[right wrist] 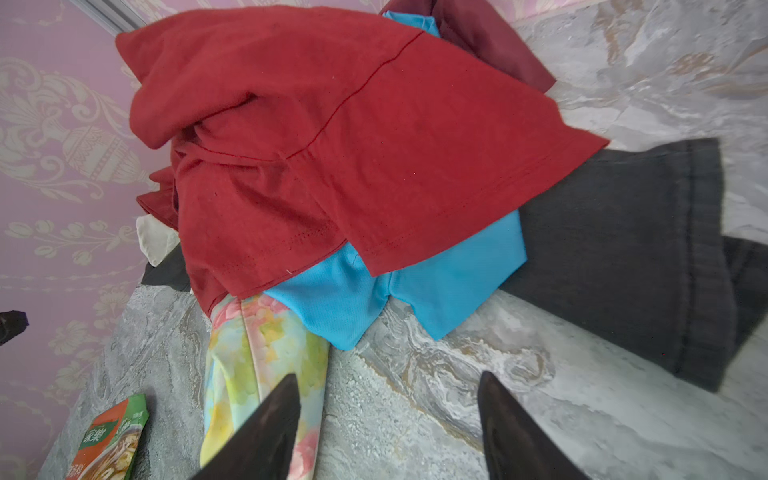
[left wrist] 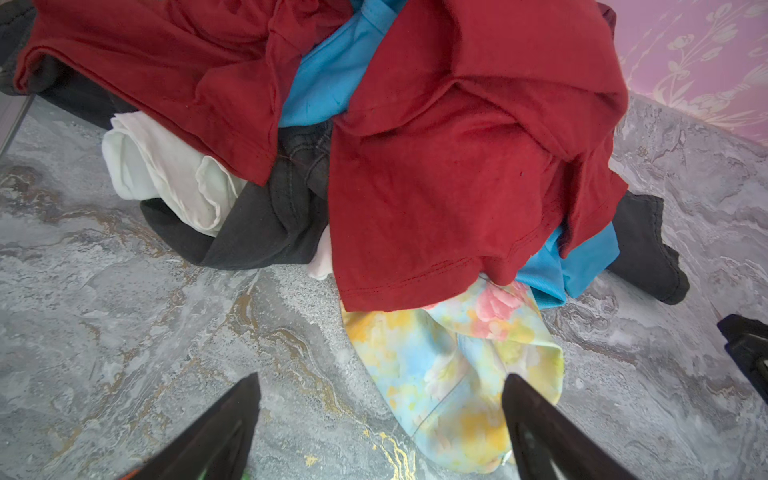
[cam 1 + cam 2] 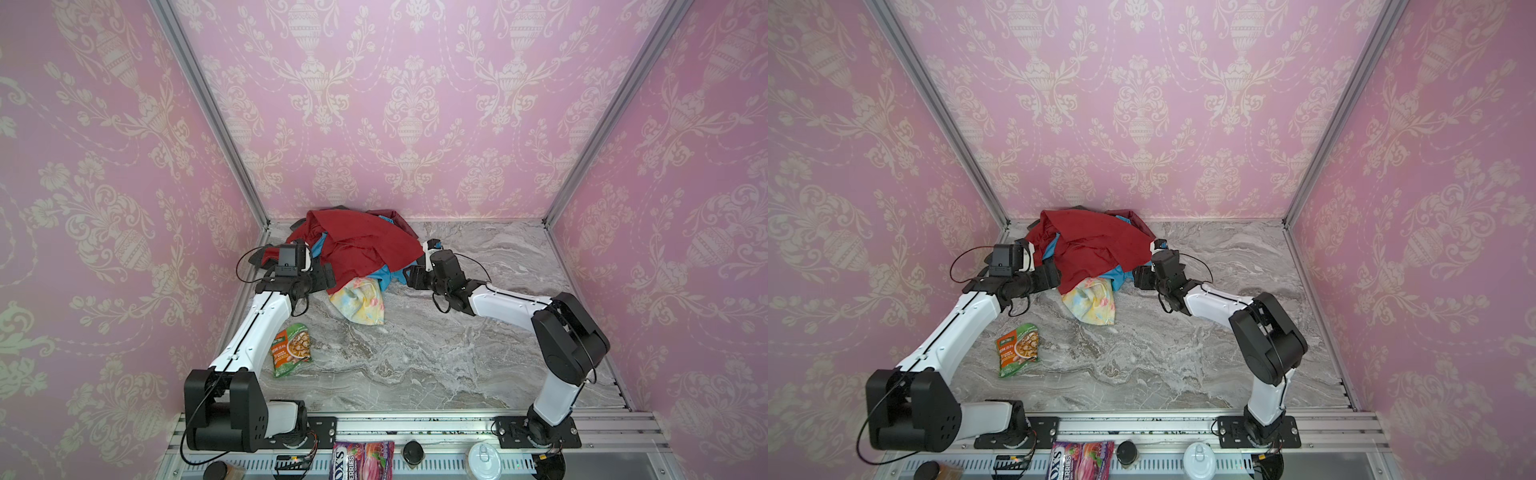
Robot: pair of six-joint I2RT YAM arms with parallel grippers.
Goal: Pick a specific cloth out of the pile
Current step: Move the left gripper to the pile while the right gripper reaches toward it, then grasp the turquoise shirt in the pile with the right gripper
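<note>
The task is barely underway, as far as can be judged: the cloth [image 1: 449, 286] – the bright turquoise-blue one – lies buried in the pile [image 3: 353, 249], pinned beneath the big red cloth [image 1: 332, 145], with only a folded corner poking out onto the surface [image 3: 457, 353] beside the pastel floral cloth [image 3: 359, 305] and against a dark grey cloth [image 1: 623, 249]. Another blue strip shows higher up between folds of red in the left wrist view. Neither arm has hold of anything. The right claw [image 1: 388, 375] is spread, nothing between its fingers, low over bare surface and aimed at the exposed blue corner nearby; the left claw [image 2: 381, 375] is also spread and empty, hovering at the other flank of the pile, near the floral cloth. What is left is nearly everything – gripping the blue corner, drawing it out from under the red, and carrying it clear of the heap. The surface is grey marbled stone with gold veins; a green and orange snack packet [image 3: 292, 349] lies apart, near the left arm. Pink damask wallpaper [image 3: 415, 104] lines three walls, joined by aluminium posts.
</note>
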